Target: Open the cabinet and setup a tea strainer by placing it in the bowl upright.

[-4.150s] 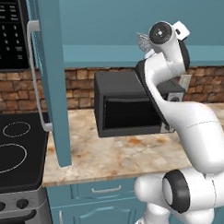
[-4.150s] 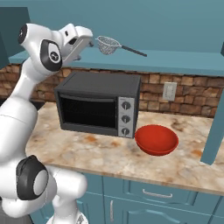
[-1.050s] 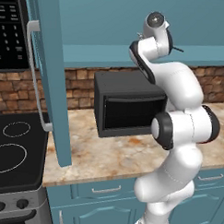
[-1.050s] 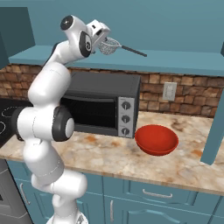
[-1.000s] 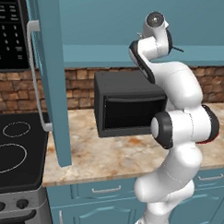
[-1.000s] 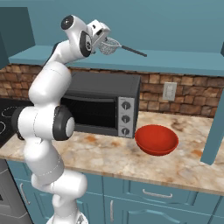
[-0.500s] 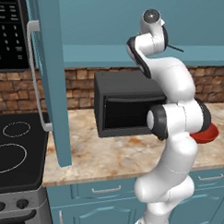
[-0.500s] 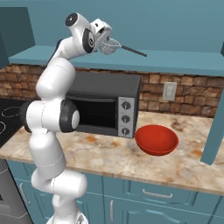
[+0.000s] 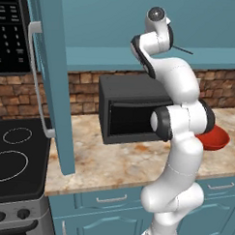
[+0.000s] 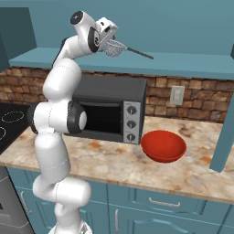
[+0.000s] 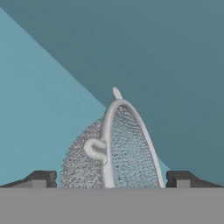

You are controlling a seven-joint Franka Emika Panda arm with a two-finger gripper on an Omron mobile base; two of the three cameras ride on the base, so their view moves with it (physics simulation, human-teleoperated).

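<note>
Up inside the open cabinet [image 10: 183, 36], at about 12 o'clock over the black toaster oven [image 10: 109, 109]: gripper [image 10: 111, 39] spread wide, 2 dark fingertips [image 11: 41, 178] standing either side of the tea strainer [image 10: 114, 47]. Mesh basket sitting between the fingertips, not pinched; gaps showing on both sides in the hand view. Thin dark handle pointing toward 4 o'clock in the right base view. Resting on the cabinet shelf, apparently, though contact hard to tell. Red bowl [image 10: 163, 146] down on the marbled counter [image 10: 114, 164], just beside the oven at its 3 o'clock, well apart from the strainer. Cabinet door [image 9: 51, 78] swung open at 9 o'clock in the left base view.
</note>
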